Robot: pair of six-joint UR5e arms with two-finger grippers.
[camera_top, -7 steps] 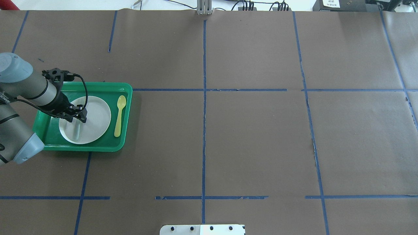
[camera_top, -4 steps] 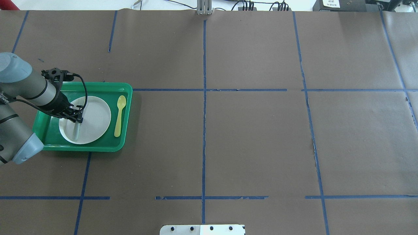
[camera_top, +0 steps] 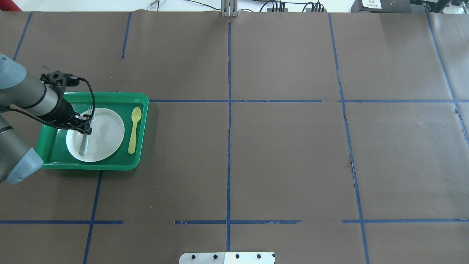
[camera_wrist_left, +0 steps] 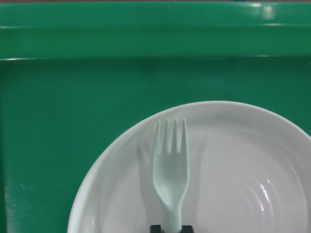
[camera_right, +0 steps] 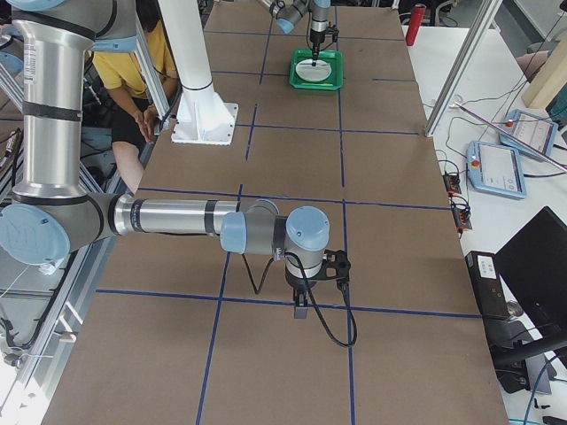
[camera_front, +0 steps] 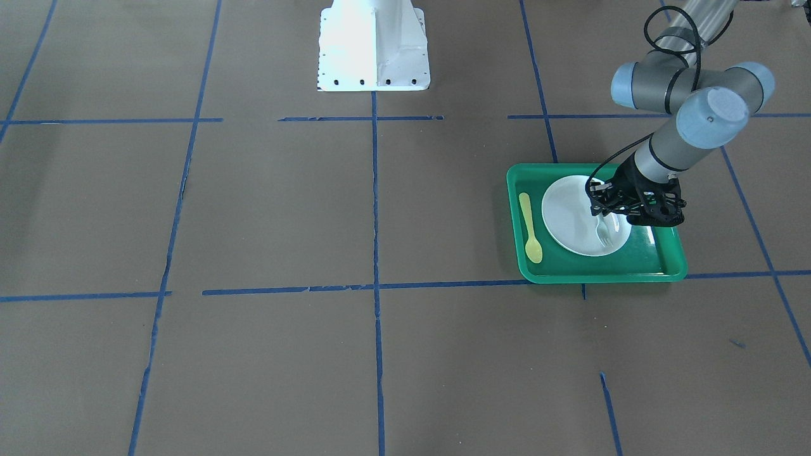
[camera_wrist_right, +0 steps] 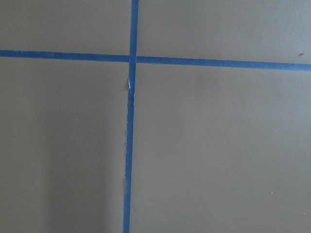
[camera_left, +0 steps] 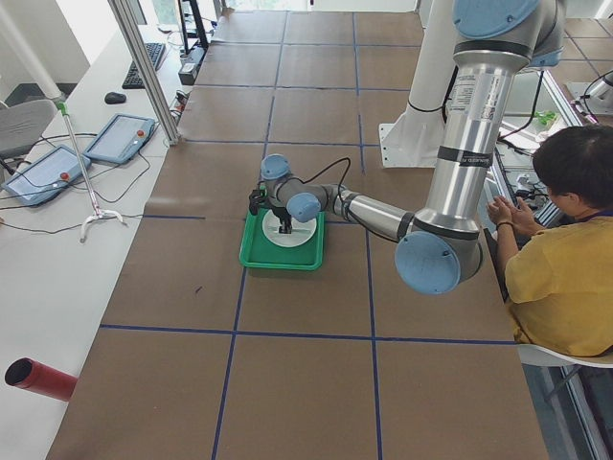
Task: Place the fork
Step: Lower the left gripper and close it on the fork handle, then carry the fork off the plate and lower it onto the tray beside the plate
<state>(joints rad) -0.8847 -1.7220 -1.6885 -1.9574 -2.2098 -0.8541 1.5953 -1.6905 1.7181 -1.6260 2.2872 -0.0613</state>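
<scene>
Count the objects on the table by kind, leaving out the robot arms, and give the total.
tray: 1
plate: 1
fork: 1
spoon: 1
Total: 4

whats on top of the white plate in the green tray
Only the fork, tines toward the plate's far rim, its shaft between the left gripper's jaws. The gripper hides part of the shaft, so whether it rests on the plate cannot be seen.
</scene>
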